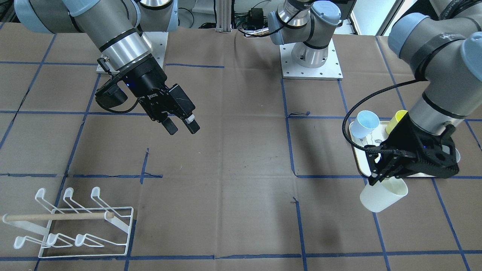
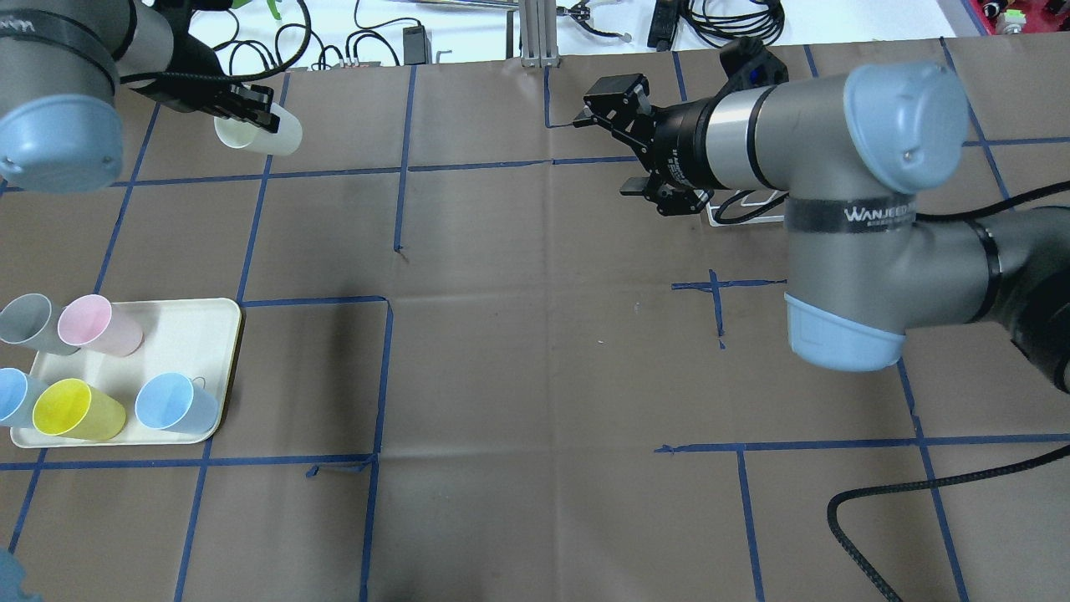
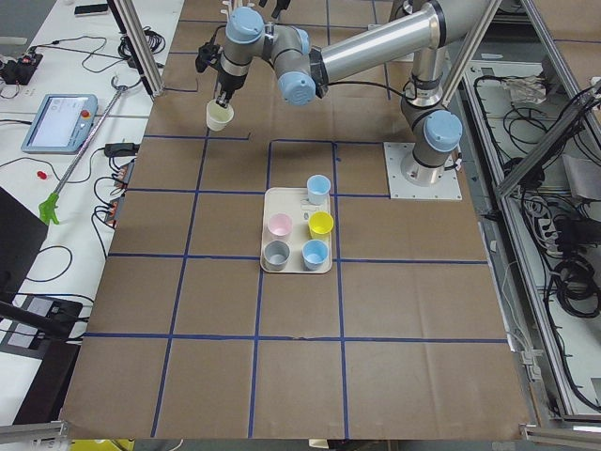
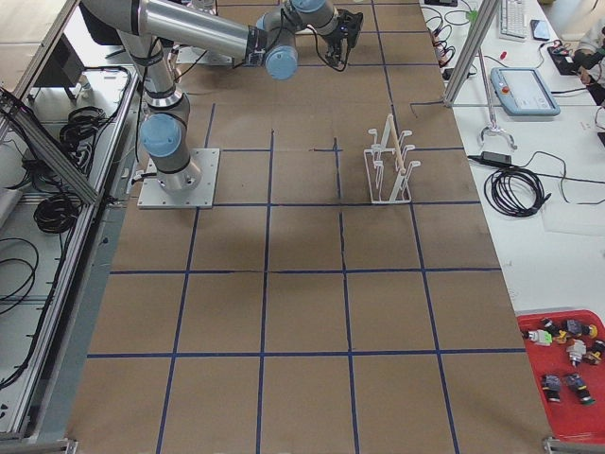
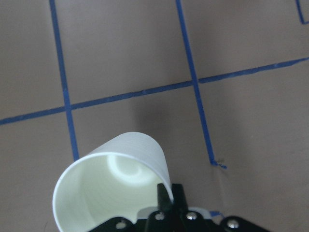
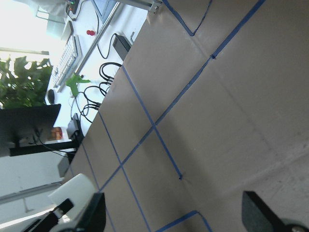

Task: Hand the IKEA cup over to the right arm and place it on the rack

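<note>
both arms are showing silver-grey tubes and pale blue joint caps. the right arm (image 2: 836, 167) is wearing a black band (image 2: 848, 215) with white lettering and is ending in a blocky black right gripper (image 1: 182, 128). the left arm (image 1: 437, 49) is trailing a thick ribbed black cable (image 1: 361, 105) to its skeletal black left gripper (image 1: 377, 180), its base standing on a white plate (image 1: 331, 69) dotted with screws.

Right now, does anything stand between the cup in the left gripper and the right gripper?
Nothing visible does: only bare table lies between the cream cup in the left gripper and the open right gripper.
</note>
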`<state>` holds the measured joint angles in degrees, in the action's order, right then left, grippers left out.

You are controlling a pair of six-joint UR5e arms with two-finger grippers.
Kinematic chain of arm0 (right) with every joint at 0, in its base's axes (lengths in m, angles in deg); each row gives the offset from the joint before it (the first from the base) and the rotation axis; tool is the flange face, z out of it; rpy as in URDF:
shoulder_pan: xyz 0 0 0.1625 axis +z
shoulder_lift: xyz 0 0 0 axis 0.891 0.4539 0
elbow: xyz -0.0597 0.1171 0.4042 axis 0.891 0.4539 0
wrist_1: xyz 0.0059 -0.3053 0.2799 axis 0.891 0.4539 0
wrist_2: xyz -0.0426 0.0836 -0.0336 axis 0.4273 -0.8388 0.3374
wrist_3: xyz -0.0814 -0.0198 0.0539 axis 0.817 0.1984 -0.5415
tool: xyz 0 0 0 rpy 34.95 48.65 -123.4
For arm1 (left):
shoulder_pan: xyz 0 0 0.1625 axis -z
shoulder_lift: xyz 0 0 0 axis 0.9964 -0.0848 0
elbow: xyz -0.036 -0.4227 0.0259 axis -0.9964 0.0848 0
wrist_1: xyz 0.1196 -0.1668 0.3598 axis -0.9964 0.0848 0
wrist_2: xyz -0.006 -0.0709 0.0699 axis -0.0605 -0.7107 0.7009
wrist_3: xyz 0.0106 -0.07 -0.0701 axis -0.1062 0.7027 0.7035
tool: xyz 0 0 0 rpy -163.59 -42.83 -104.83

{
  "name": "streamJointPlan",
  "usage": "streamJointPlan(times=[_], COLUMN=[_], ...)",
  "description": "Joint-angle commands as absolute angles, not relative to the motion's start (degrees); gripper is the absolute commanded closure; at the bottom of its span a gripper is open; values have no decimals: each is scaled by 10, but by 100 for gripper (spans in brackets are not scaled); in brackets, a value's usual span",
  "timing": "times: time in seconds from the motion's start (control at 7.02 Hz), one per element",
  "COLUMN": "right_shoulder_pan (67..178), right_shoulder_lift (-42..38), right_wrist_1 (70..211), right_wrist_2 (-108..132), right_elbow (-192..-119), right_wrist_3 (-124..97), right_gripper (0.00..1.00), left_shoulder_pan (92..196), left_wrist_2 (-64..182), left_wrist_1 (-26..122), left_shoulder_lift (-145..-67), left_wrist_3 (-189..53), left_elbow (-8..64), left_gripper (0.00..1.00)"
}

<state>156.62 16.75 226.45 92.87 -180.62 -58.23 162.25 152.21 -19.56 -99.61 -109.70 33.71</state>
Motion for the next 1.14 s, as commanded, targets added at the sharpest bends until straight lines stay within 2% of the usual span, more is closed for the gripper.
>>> streamJointPlan(times=[0.0,0.28,0.71,1.0], right_shoulder_pan=[1567,1567,1568,1563], right_shoulder_lift=[166,166,166,152], right_wrist_1=[2405,2421,2421,2413], right_wrist_2=[919,919,910,791], right_elbow=[-1865,-1869,-1870,-1869], right_wrist_3=[-791,-816,-826,-820], right_gripper=[0,0,0,0], left_shoulder_pan=[1641,1669,1723,1755], left_wrist_2=[1407,1350,1303,1310], left_wrist_1=[-486,-680,-873,-1016], left_shoulder_lift=[-1001,-1003,-1037,-1084], left_wrist_3=[-1098,-1062,-985,-862], left_elbow=[455,537,601,610], left_gripper=[100,100,100,100])
